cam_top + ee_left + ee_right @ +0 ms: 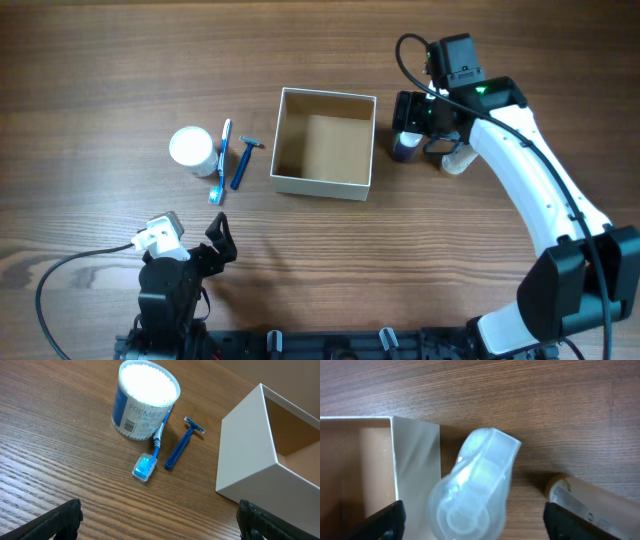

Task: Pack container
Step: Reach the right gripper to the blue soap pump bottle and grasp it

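Note:
The container (pixel 321 185) is a square open cardboard box, cream outside and tan inside, at the table's middle; it looks empty. It also shows in the left wrist view (pixel 245 460) and the right wrist view (pixel 415 460). My right gripper (pixel 410 122) is open just right of the box. Its fingers (pixel 475 520) straddle an upright bottle with a translucent cap (pixel 475 487), dark-bodied from overhead (pixel 405 146), without closing on it. My left gripper (pixel 216 244) is open and empty at the front left, low over bare wood (pixel 160 520).
Left of the box lie a round white jar (pixel 190 148) (pixel 145 400), a blue toothbrush (pixel 220 162) (pixel 155 442) and a blue razor (pixel 242 162) (pixel 181 449). A second pale bottle (pixel 458 160) (pixel 590 505) lies right of the capped one.

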